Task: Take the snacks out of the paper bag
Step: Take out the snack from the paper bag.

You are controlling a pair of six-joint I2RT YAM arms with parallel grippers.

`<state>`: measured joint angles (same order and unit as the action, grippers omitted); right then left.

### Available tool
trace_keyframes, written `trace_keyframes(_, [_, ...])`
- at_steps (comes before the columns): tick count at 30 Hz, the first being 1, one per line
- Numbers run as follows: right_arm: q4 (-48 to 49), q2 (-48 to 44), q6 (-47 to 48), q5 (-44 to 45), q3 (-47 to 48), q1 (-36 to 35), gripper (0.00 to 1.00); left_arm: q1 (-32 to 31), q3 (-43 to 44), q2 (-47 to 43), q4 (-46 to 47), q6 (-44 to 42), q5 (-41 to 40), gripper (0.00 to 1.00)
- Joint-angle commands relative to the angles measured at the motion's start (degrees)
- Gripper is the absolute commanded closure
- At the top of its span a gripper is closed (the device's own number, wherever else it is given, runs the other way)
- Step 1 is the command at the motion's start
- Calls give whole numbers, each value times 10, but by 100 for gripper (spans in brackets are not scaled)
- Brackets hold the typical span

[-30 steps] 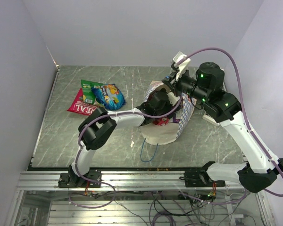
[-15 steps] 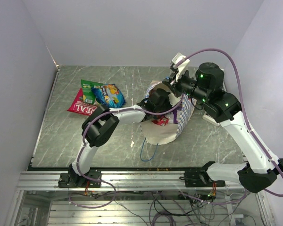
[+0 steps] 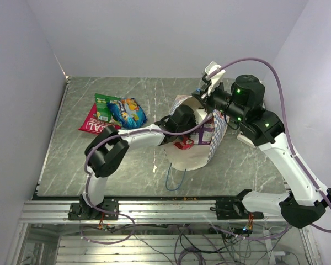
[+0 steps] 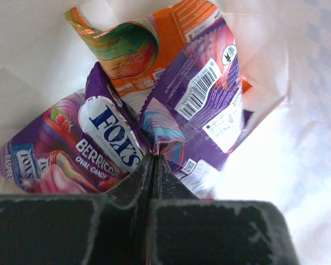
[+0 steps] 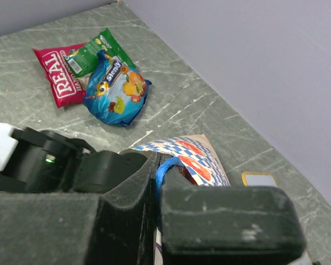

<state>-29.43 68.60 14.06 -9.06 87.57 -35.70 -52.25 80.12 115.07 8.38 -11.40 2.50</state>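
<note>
Left wrist view: left gripper (image 4: 154,160) fully closed among glossy crinkled purple packets (image 4: 107,138) (pinch unclear) inside cream paper bag (image 4: 298,165); right gripper (image 5: 156,190) clamps its thin blue cord (image 5: 164,168) handle by the checkered rim.

We count one paper bag (image 3: 190,159) on the table (image 3: 127,160). Outside the bag there are three packets: one red packet (image 3: 94,126), one green packet (image 3: 103,106) and one blue packet (image 3: 128,112). Inside the bag we can see three more: one purple FOX'S packet (image 4: 71,149), one second purple packet (image 4: 201,110) with a barcode, and one orange packet (image 4: 138,49). We also count one small red thing (image 3: 185,144) and one flat pale block (image 5: 259,179).
</note>
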Motion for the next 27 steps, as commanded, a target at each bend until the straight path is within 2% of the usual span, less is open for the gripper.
trace_keyframes(1, [42,-21,-4,30,-9,0,100,-4,-19,-84,-16,79,-13,93])
trace_keyframes(8, [72,-43,-15,55,-36,0,100,-12,-33,-186,-100,171,-58,93])
trace_keyframes(15, [103,-70,-35,95,-77,0,100,-30,-10,-282,-213,212,-77,93])
trace_keyframes(19, [125,-74,-45,100,-90,-1,100,-30,-21,-359,-243,225,-68,93])
trace_keyframes(22, [135,-68,-47,91,-93,0,100,-31,2,-404,-290,237,-61,93])
trace_keyframes(27, [145,-65,-38,93,-97,0,100,-21,66,-437,-391,262,-104,93])
